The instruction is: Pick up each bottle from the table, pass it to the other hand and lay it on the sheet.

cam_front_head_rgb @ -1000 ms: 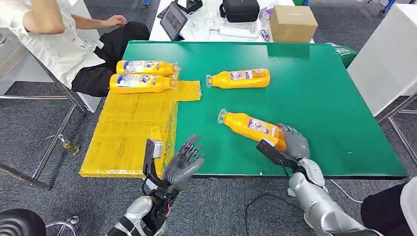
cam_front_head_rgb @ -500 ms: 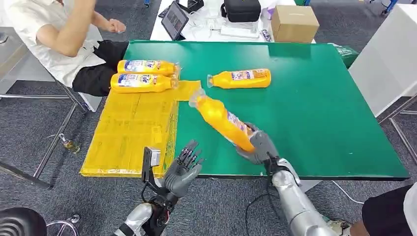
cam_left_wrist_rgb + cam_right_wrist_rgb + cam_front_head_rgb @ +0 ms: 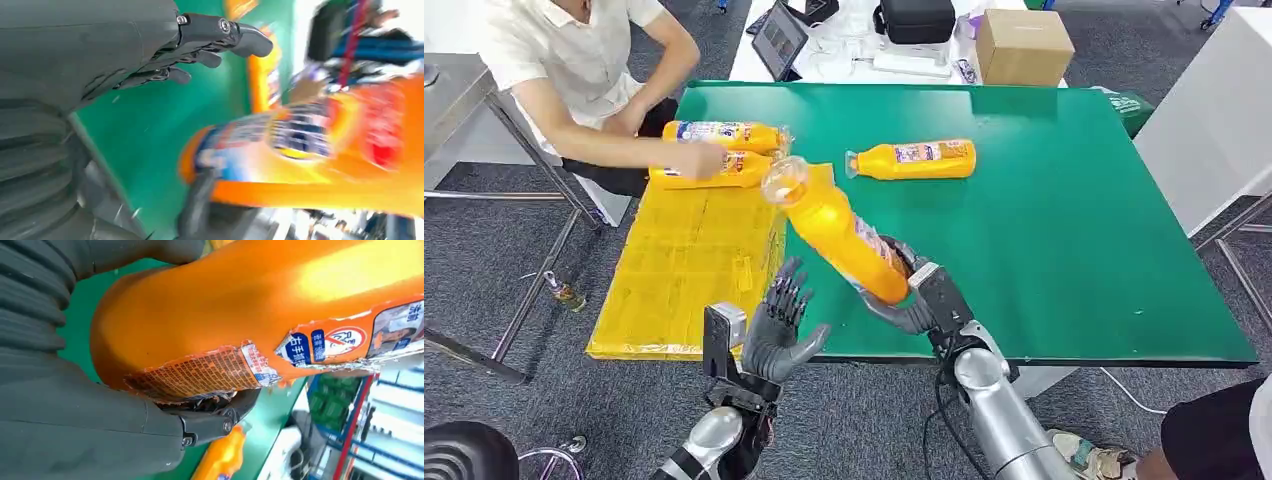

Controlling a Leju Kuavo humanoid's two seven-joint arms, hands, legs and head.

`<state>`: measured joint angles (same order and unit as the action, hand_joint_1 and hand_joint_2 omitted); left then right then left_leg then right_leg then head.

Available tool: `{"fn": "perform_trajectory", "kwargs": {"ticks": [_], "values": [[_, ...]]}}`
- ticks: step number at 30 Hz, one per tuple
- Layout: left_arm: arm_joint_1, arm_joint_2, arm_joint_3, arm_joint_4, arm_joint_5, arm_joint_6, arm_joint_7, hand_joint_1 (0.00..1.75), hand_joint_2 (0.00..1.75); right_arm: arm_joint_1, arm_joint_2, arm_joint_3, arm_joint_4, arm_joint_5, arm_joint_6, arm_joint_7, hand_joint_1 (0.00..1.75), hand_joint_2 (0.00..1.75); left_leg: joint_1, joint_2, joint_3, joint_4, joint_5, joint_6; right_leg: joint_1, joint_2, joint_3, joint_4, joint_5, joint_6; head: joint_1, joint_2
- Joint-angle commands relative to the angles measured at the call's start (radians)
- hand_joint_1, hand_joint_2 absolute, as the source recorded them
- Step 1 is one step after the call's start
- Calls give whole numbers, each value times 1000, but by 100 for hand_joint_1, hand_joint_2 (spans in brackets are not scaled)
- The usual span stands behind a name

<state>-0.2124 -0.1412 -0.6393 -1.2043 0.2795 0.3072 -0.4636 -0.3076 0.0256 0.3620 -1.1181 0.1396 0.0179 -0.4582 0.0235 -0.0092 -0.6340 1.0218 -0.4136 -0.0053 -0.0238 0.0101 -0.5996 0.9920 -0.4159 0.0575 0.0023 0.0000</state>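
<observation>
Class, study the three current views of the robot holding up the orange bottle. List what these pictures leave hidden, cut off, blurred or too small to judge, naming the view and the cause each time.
1. Head view: the held bottle covers the right hand's fingers.
2. Head view: the person's hand hides part of a sheet bottle.
3. Left wrist view: the bottle's label is motion-blurred.
4. Head view: the far bottle's label print is too small to read.
5. Right wrist view: the held bottle's cap end is cut off by the picture's edge.
</observation>
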Motion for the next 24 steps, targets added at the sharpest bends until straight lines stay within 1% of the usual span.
{"fn": "perform_trajectory", "kwargs": {"ticks": [1, 2, 3, 4, 5, 6, 7, 8, 9, 12, 14, 15, 18, 21, 22, 23, 24], "values": [[-12, -27, 15, -78, -109, 71, -57, 0, 175, -14, 9, 126, 59, 3, -5, 7, 175, 175, 0, 1, 3, 0, -1, 2, 1, 0, 3, -1, -1, -2, 0, 0], [-11, -27, 3, -80, -105, 49, -47, 0, 175, -18, 14, 135, 72, 2, -4, 7, 175, 175, 0, 1, 1, 0, -1, 1, 1, 0, 2, -1, 0, -1, 0, 0], [-11, -27, 3, -80, -105, 49, -47, 0, 175, -18, 14, 135, 72, 2, -4, 7, 175, 175, 0, 2, 3, 0, -2, 2, 1, 1, 3, -1, -1, -2, 0, 0], [-5, -33, -3, -81, -85, 17, -42, 0, 175, -24, 17, 147, 85, 6, -1, 8, 175, 175, 0, 3, 4, 0, -2, 2, 1, 1, 5, -1, -1, -3, 1, 0], [-4, -34, -10, -84, -56, -24, -31, 0, 175, -31, 19, 154, 94, 9, 3, 8, 175, 175, 0, 3, 4, -1, -2, 2, 1, 1, 4, -1, -1, -3, 0, 0], [-4, -34, -10, -84, -56, -24, -31, 0, 175, -31, 19, 154, 94, 9, 3, 8, 175, 175, 0, 1, 2, 0, -1, 1, 0, 0, 2, -1, -1, -2, 0, 0], [-2, -36, -10, -86, -29, -53, -18, 0, 175, -38, 21, 159, 101, 8, 6, 9, 175, 175, 0, 2, 6, -1, -3, 2, 1, 0, 7, -2, -2, -4, 0, 0], [-3, -33, -10, -84, -5, -79, -1, 0, 175, -44, 21, 167, 107, 12, 8, 9, 175, 175, 0, 2, 2, 0, -1, 1, 1, 0, 2, -1, 0, -2, 0, 0], [-4, -32, -9, -83, -5, -79, -1, 0, 175, -45, 20, 171, 108, 17, 7, 9, 175, 175, 0, 2, 4, -1, -2, 1, 1, 1, 4, -1, -1, -3, 0, 0], [-18, -33, -8, -62, -27, -64, -10, 0, 175, -50, 20, 187, 110, 31, 7, 7, 175, 175, 0, 2, 2, 0, -1, 1, 1, 0, 2, -1, 0, -2, 0, 0], [-39, -41, 10, -11, 14, -68, 47, 0, 175, -45, 19, 201, 92, 45, 2, 2, 175, 175, 0, 1, 2, 0, -1, 1, 0, 0, 2, 0, -1, -2, 0, 0], [-46, -39, 8, 0, 7, -61, 50, 0, 175, -43, 17, 205, 88, 51, 0, 1, 175, 175, 0, 2, 4, 0, -1, 2, 1, 0, 4, -1, -1, -3, 0, 0], [-78, -47, 14, 65, -20, -30, 37, 0, 175, -31, 11, 230, 51, 85, -22, -2, 175, 175, 0, 1, 3, -1, -1, 1, 1, -1, 3, -1, -1, -2, 0, 0], [-95, -52, 16, 87, -51, -5, 20, 0, 175, -26, 12, 245, 30, 100, -30, 0, 175, 175, 0, 0, 1, 0, 0, 1, 0, -1, 2, 0, 0, -2, 0, 0], [-99, -52, 14, 90, -58, -1, 20, 0, 175, -25, 11, 247, 25, 104, -31, 0, 175, 175, 0, 1, 5, -1, -2, 2, 1, -1, 6, -1, -1, -4, 0, 0], [-103, -54, 16, 93, -64, 3, 22, 0, 175, -23, 10, 252, 18, 105, -30, 0, 175, 175, 0, 0, 1, 0, 0, 1, 0, -2, 2, 0, -1, -2, 0, 0], [-109, -55, 12, 97, -88, 19, 14, 0, 175, -21, 8, 263, 8, 110, -27, -1, 175, 175, 0, 0, 2, 0, -1, 1, 1, -2, 3, 0, -1, -3, 0, 0]]}}
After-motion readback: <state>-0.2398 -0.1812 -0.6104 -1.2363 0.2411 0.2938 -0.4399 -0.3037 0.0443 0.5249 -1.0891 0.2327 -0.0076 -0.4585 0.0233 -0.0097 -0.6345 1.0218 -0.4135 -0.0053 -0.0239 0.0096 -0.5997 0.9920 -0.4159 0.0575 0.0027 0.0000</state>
